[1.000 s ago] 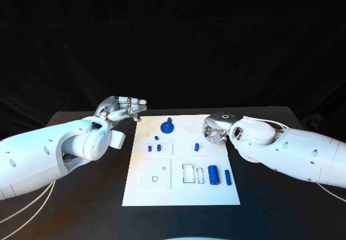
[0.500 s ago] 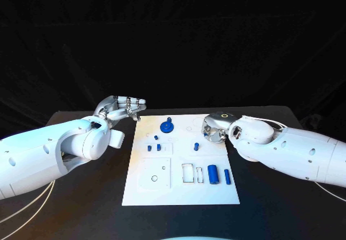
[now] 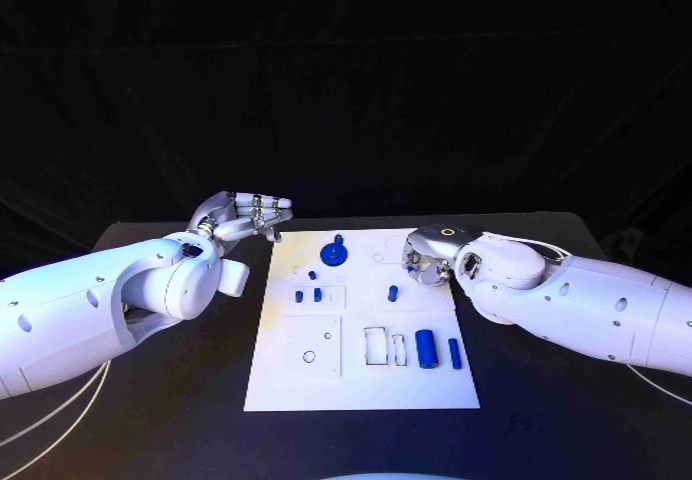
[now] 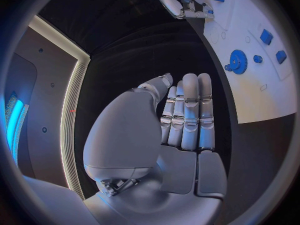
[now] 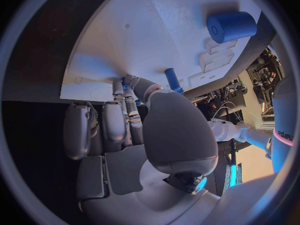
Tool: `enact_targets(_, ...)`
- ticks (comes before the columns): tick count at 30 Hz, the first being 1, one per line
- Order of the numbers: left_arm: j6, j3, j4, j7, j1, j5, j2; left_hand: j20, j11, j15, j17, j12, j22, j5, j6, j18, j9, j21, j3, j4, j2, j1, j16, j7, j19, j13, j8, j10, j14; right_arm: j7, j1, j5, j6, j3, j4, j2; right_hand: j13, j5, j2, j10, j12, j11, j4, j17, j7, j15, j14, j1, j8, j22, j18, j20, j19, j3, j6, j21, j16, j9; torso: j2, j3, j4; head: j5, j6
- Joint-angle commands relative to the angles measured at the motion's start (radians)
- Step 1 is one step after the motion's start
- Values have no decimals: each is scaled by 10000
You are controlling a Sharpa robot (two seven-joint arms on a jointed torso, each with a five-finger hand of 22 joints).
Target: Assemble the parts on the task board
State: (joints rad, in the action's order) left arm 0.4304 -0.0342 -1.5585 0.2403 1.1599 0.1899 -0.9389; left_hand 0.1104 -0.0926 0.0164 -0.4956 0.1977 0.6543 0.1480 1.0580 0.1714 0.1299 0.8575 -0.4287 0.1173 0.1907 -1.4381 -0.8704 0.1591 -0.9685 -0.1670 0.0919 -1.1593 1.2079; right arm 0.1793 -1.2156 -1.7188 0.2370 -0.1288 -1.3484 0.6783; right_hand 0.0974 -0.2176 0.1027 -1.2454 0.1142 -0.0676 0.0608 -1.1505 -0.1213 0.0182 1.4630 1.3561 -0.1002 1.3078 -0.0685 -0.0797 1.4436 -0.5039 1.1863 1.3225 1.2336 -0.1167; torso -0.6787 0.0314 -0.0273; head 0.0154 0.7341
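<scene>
The white task board [image 3: 361,380] lies mid-table. On it a blue gear [image 3: 335,254] sits at the far side, with small blue pegs [image 3: 309,296] below it. A single peg [image 3: 392,293] stands mid-board. A thick blue cylinder [image 3: 426,347] and a slim bar [image 3: 456,354] lie to the right. My right hand [image 3: 428,262] hovers over the board's far right part. Its fingers [image 5: 128,92] are curled down, with the thumb against the fingertips on what looks like a small blue piece. My left hand [image 3: 245,215] hangs off the board's far left corner, fingers straight, holding nothing.
The black table [image 3: 173,400] surrounds the board, with bare room on both sides. White recessed slots [image 3: 378,345] lie beside the cylinder. The left wrist view shows the gear [image 4: 238,62] and my right hand [image 4: 181,2] beyond it.
My right hand has stayed in place over the board's far right part. The left hand and the parts on the board have stayed where they were.
</scene>
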Motion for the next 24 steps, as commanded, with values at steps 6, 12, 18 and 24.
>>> enact_targets(6,-185,-9,0,20,9,-59,29,16,0,-1,25,73,-19,31,-15,134,-20,-58,12,-53,-25,-119,48,50,-98,-13,35,71,-67,216,59,-219,689,-33,-109,101,26,5,-99,-207,3,132,32,1,-27,75,442,155,-44,1148,136,3,106,-81,84,94,72,-38,2,1,3,3,-28)
enact_targets(12,-242,-8,26,-15,8,-59,30,16,-12,5,38,76,-28,30,-35,131,-30,-71,23,-65,-25,-132,63,64,-102,-13,26,98,-73,133,54,-152,1256,-20,-295,253,30,21,-59,-200,-21,125,40,-10,-32,71,437,112,-37,1185,145,3,121,-76,79,141,91,-47,2,2,-8,6,-46)
enact_targets(18,-289,-8,35,-44,7,-59,30,21,-34,20,58,77,-43,28,-77,127,-47,-94,46,-70,-26,-131,86,89,-104,-11,7,149,-87,112,21,-12,1487,12,-582,446,45,61,-22,-221,-39,127,23,-56,-29,66,438,27,-39,1261,167,-2,161,-53,97,243,145,-67,1,-2,-10,-1,-54)
enact_targets(24,-352,-8,39,-74,7,-59,32,27,-46,30,71,81,-53,28,-99,124,-57,-111,59,-71,-30,-130,102,101,-103,-12,-3,177,-98,142,-48,281,1520,77,-1383,901,53,82,-2,-231,-49,130,11,-61,-23,66,435,-16,-39,1284,173,-4,170,-34,105,271,158,-78,3,-3,-2,24,-60)
